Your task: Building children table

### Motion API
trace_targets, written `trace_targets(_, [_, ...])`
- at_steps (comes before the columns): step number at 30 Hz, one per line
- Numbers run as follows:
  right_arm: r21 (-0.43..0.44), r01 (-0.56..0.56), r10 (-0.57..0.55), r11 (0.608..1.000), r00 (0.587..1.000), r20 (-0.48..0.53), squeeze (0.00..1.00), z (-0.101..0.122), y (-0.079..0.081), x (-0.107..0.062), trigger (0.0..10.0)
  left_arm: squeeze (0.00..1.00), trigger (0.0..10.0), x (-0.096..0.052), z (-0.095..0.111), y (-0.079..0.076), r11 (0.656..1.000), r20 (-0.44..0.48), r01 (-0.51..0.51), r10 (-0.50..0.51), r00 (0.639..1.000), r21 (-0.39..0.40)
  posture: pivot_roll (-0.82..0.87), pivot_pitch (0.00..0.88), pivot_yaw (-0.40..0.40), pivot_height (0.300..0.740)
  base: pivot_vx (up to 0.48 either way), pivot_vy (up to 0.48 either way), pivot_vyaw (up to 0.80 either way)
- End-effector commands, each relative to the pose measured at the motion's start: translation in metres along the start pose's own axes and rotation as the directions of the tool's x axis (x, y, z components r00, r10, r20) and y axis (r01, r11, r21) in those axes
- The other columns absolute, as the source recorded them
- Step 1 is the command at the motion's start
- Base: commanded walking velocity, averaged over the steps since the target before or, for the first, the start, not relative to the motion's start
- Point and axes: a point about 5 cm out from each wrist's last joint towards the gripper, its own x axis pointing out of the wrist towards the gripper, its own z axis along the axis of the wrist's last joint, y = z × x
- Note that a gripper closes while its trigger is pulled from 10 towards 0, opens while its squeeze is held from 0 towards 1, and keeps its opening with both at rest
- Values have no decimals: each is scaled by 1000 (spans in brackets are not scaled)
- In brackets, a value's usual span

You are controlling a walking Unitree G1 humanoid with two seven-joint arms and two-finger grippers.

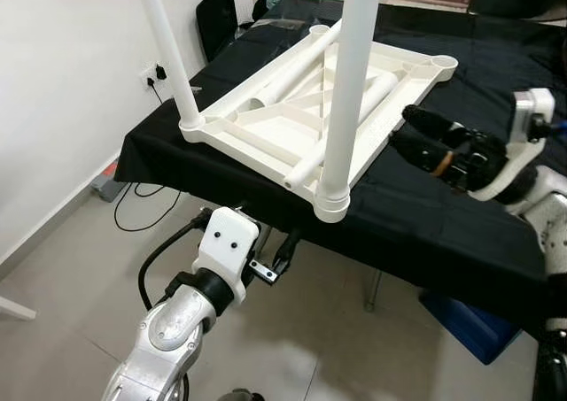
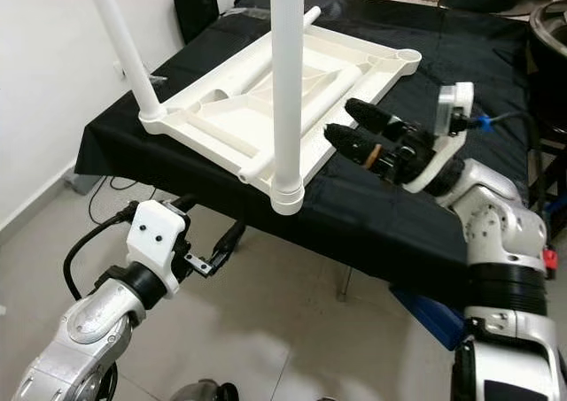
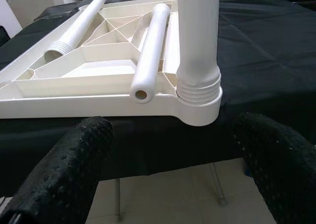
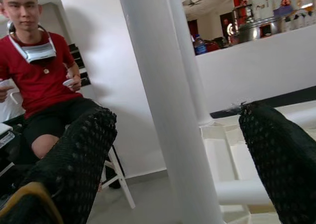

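Left eye view, nearest: the left gripper [image 1: 282, 258] sits low in front of the table edge, below the tabletop level, its two black fingers spread apart and holding nothing. In the left wrist view those fingers [image 3: 69, 169] frame the near corner of the work.

Just beyond lies the white plastic children's tabletop [image 1: 266, 131], upside down on the black cloth-covered table [image 1: 425, 224], ribbed underside facing up. One white round plastic leg [image 1: 347, 91] stands upright, screwed into the near corner socket; a second upright white leg [image 1: 168, 51] stands in the left corner socket. Two loose white tube legs [image 1: 350, 127] lie flat across the ribs of the underside.

To the right, the right gripper [image 1: 415, 137] hovers over the black cloth just beside the tabletop's right edge, its fingers parted and empty, pointing toward the near upright leg.

Farther back, in the right wrist view, a person in a red shirt [image 4: 37, 80] sits by the white wall [image 1: 62, 82].
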Motion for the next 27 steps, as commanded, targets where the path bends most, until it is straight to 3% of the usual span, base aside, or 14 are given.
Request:
trace_targets(1, [-15,-13,13,1000,1000,-14,0,-1,1,4,10000,0,10000,-3,-1,-4,1000,-7,13,-13,1000,-5,145,185,18,740,0,0,0])
trace_targets(13, [-112,17,-18,994,1000,-10,0,2,-7,26,10000,0,10000,-4,0,-7,1000,-8,14,-14,1000,-13,146,177,9,740,0,0,0])
trace_targets(27, [-116,-42,42,992,999,-9,0,1,0,37,10000,0,10000,-5,-1,-8,1000,-6,14,-14,1000,-12,139,162,11,740,0,0,0])
